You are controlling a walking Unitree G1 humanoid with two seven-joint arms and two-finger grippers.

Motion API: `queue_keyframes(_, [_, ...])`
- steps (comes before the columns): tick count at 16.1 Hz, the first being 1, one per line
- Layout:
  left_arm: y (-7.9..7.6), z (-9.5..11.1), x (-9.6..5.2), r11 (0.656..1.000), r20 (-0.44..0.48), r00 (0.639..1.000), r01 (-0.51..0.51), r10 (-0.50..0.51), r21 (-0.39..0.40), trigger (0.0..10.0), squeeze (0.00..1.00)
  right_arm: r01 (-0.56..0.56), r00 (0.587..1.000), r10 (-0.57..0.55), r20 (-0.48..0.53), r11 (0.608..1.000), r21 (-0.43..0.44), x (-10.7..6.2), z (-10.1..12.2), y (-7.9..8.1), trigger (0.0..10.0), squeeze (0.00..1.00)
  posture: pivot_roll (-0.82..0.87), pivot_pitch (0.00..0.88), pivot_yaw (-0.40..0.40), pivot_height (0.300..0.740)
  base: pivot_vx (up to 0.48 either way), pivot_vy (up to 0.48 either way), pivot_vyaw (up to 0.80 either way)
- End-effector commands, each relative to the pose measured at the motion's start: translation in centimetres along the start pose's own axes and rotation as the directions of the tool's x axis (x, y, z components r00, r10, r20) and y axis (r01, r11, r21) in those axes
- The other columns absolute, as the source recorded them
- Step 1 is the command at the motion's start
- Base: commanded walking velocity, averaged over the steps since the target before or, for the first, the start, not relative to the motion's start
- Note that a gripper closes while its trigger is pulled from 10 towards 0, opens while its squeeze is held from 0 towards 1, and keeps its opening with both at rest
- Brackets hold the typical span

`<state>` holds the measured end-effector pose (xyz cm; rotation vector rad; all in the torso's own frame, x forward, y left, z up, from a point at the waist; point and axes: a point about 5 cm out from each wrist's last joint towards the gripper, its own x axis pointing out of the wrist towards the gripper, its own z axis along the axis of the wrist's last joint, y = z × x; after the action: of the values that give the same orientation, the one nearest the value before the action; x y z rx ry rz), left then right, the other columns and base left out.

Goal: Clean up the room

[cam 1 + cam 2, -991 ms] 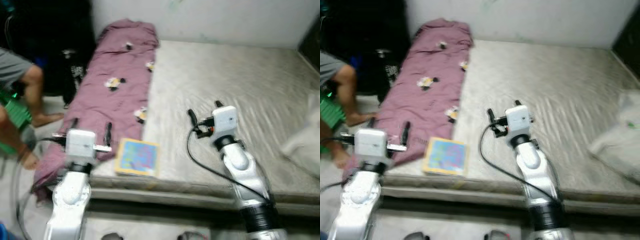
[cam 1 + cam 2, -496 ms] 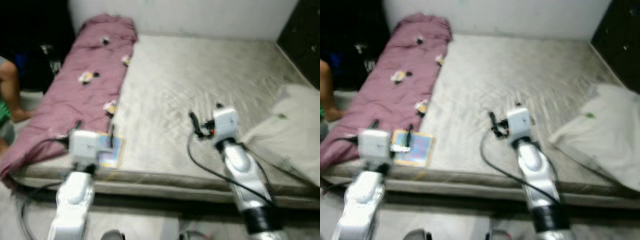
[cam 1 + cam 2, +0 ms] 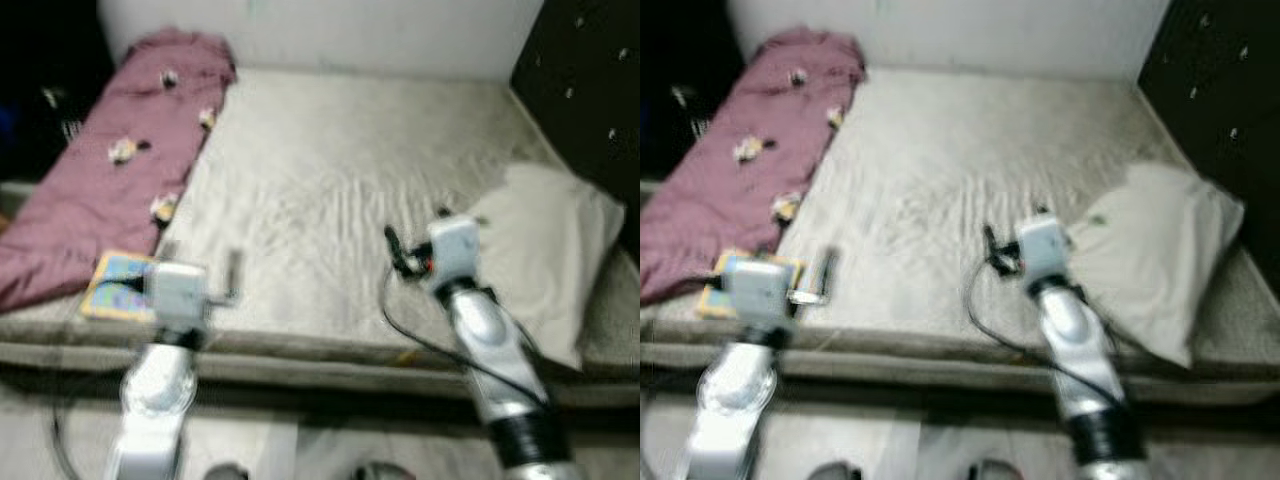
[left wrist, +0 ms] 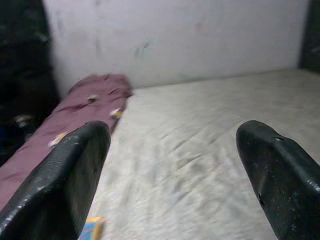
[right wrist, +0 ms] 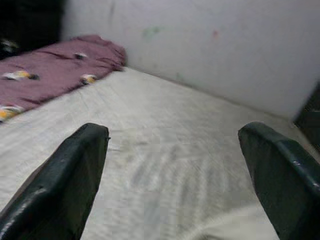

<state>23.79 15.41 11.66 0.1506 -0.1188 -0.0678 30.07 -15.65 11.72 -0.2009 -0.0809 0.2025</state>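
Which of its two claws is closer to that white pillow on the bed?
Right. The right gripper hovers just beside the white pillow; the left gripper is across the bed, near the colourful book.

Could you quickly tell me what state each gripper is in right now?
Left gripper: open, holding nothing, above the mattress.
Right gripper: open, holding nothing.

Mauve blanket [image 3: 110,190] w/ flower print, white pillow [image 3: 545,245].

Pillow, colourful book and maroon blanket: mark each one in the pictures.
pillow [image 3: 540,240], left eye view, middle of its pale top face.
colourful book [image 3: 113,299], left eye view, its blue cover near the mattress's front edge.
maroon blanket [image 3: 735,190], right eye view, middle of the long fold.
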Motion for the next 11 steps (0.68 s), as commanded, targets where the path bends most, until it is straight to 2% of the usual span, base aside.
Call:
queue_keyframes(1, [1.0,0.34,0.16,1.0,0.015,1.0,-0.02,0.02,0.016,10.0,0.0,-0.016,1.0,0.016,0.026,1.0,0.007,0.43,0.66,0.54,10.0,0.0,-0.03,0.032,-0.028,0.74,0.0,0.0,0.0])
queue_keyframes(5, [1.08,0.53,0.15,1.0,0.029,1.0,0.001,-0.001,0.003,10.0,0.0,-0.017,0.999,0.017,0.03,1.0,0.001,0.54,0.74,0.5,10.0,0.0,-0.03,0.031,-0.028,0.74,0.0,0.0,0.0])
queue_keyframes(11, [0.59,0.51,0.06,1.0,0.033,0.999,0.024,-0.024,-0.014,10.0,0.0,-0.015,0.999,0.015,0.028,1.0,-0.003,0.44,0.7,0.44,10.0,0.0,-0.04,0.031,-0.028,0.74,0.275,0.0,0.0])
